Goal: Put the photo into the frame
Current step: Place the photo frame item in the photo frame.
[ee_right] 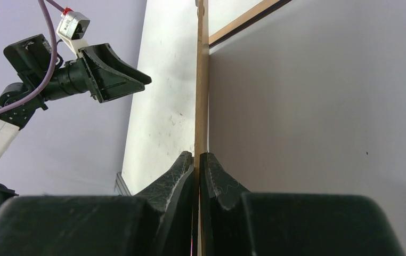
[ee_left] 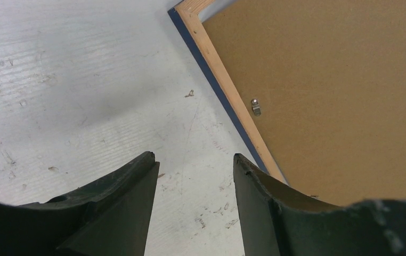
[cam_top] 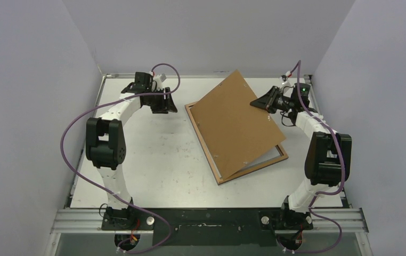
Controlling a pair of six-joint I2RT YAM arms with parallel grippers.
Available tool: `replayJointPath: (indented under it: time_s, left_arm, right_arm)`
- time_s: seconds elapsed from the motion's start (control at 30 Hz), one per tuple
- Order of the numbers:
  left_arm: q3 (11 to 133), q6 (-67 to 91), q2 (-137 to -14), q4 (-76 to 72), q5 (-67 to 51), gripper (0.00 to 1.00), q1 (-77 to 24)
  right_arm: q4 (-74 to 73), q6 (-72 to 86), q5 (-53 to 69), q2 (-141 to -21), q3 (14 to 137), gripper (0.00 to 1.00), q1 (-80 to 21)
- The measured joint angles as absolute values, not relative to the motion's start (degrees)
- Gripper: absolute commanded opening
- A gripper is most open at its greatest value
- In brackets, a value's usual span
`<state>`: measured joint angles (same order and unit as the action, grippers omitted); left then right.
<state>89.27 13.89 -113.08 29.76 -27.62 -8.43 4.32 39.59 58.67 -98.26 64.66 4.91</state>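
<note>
The frame [cam_top: 283, 155] lies back up on the table, its light wood rim showing. A plain brown backing board [cam_top: 238, 125] is tilted up over it, its left edge down at the frame and its right edge raised. My right gripper [cam_top: 265, 103] is shut on the board's raised edge; in the right wrist view the thin board [ee_right: 202, 80] stands edge-on between the closed fingers [ee_right: 197, 156]. My left gripper [cam_top: 164, 105] is open and empty beside the frame's far left corner. The left wrist view shows the gripper [ee_left: 193, 158], the wood rim with navy edge [ee_left: 211, 58] and the board [ee_left: 323, 96]. The photo is not in view.
A small metal clip [ee_left: 255, 106] sits at the frame's inner rim. The white table [cam_top: 153, 154] is bounded by grey walls on the left, back and right. The left arm's wrist [ee_right: 83, 74] shows in the right wrist view beyond the board.
</note>
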Motion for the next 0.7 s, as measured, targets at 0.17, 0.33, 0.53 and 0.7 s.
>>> replayJointPath:
  time_s: [0.17,0.33,0.53,0.7]
  left_arm:
    - [89.2,13.9,-113.1,29.7,-27.6,0.51,-8.4]
    - [89.0,13.9,-113.1,29.7,-27.6,0.51,-8.4]
    - [88.6,13.9,-113.1,29.7,-27.6,0.51,-8.4]
    - [88.3,13.9,-113.1,29.7,-27.6,0.51,-8.4]
  right_arm:
    - [5.6,39.9,58.5,-98.3,63.9,0.05,4.8]
    - [6.6,40.4,58.2,-98.3,63.1,0.05,4.8]
    - [8.4,41.7,57.9,-99.2,62.5,0.05,4.8]
    - [11.6,44.1,57.5,-99.2,60.5,0.05,4.9]
